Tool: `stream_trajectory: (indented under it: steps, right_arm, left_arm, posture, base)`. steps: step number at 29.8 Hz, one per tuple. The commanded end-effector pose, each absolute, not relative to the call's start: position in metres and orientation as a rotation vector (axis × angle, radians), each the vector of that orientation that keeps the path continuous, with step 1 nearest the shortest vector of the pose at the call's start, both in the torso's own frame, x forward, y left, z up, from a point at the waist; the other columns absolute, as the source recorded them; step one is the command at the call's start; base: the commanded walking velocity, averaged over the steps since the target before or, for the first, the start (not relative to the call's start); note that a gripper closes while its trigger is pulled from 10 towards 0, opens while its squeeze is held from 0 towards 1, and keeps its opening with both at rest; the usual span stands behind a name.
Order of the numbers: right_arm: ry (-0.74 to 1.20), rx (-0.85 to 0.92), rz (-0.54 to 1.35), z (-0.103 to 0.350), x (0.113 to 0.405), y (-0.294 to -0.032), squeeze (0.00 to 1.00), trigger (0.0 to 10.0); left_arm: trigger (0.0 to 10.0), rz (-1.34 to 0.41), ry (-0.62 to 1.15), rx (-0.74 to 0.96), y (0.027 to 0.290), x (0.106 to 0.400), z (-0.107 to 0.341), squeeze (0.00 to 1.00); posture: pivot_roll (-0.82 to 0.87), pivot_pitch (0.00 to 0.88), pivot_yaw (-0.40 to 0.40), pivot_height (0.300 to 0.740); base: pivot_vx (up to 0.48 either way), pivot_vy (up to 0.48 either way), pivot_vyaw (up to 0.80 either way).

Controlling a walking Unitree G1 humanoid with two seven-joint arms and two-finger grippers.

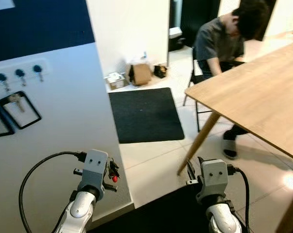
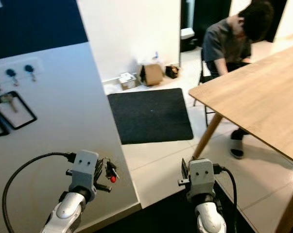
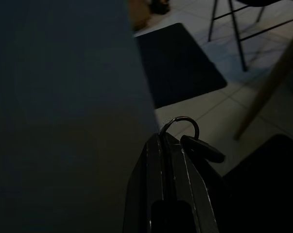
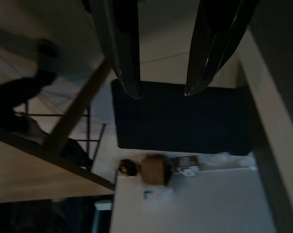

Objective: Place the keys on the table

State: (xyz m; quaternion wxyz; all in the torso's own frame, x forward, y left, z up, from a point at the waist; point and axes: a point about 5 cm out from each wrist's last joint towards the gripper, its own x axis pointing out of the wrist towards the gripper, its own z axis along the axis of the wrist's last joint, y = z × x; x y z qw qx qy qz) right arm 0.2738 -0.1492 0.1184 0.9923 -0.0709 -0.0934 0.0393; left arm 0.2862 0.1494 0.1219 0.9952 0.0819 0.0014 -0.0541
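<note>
**How the four cameras were set**

The two head views looked forward and down from above both arms. They faced the black mat, the wooden table on the right, and a seated person further back. The right eye saw the same scene, shifted slightly.

The left wrist camera looked along its closed fingers, very near them, toward the mat and a table leg.

The right wrist camera looked between its two parted fingers at the mat, the table and a cardboard box; the head views shared these things.
</note>
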Motion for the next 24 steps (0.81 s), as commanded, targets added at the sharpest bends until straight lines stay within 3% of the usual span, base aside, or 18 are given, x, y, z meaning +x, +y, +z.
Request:
stream_trajectory:
  steps: [1,24]
  right_arm:
    - [-0.169,-0.141,0.089,0.1125,0.2716,-0.1463,0.0,10.0]
    - [-0.17,-0.139,0.093,0.1125,0.2722,-0.1463,0.0,10.0]
  left_arm:
    - [10.0,-0.103,0.01,0.174,0.1506,0.2852,0.1188,0.0]
    - [10.0,-0.102,0.006,0.173,0.15,0.2859,0.1192,0.0]
  posture:
    - [0.0,0.153,0.12,0.74]
    - [0.0,0.156,0.12,0.74]
  base:
    - [0.0,0.0,-0.6]
    - [0.0,0.0,-0.61]
